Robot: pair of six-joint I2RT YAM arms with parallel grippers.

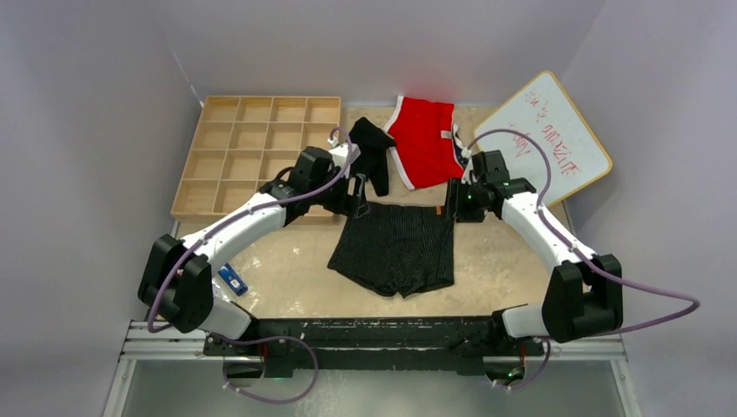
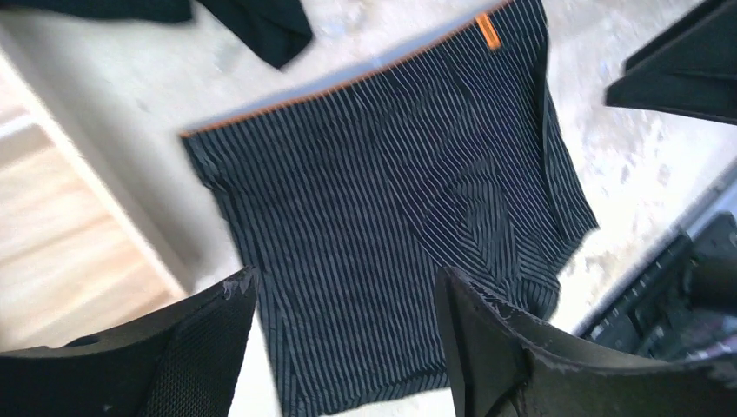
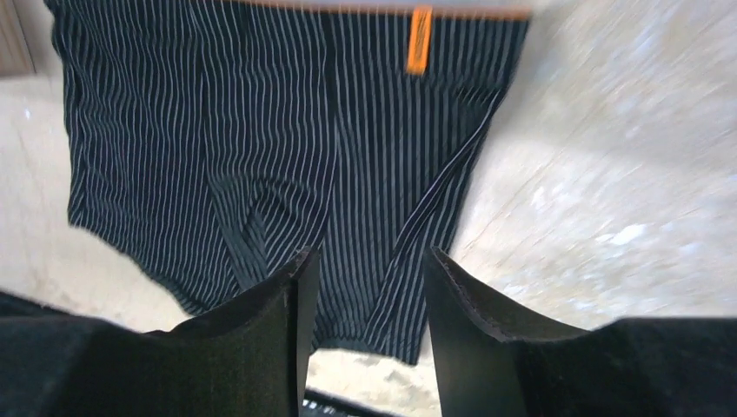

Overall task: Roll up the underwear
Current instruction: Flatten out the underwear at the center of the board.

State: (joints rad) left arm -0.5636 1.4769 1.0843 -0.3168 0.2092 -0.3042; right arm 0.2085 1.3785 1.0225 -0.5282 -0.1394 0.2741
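Counter centre: striped underwear, black with fine pale ribs, spread flat, waistband toward the far edge, leg openings toward the near edge; orange tag on the waistband.

Far edge, between wooden tray and red briefs: second underwear, plain black, crumpled, not rolled.

Left jaws: parted wide, empty, at the waistband's left end. Right jaws: parted, empty, at its right end. Contact with the cloth has not been made.

Step in hand, as judged: taking the waistband at both ends to begin the roll.

Handling note: pinch both corners level and together, turn the band over tightly toward the near edge, and keep tension even so the roll runs straight. Thin cloth is likely to bunch or slip if one side leads.
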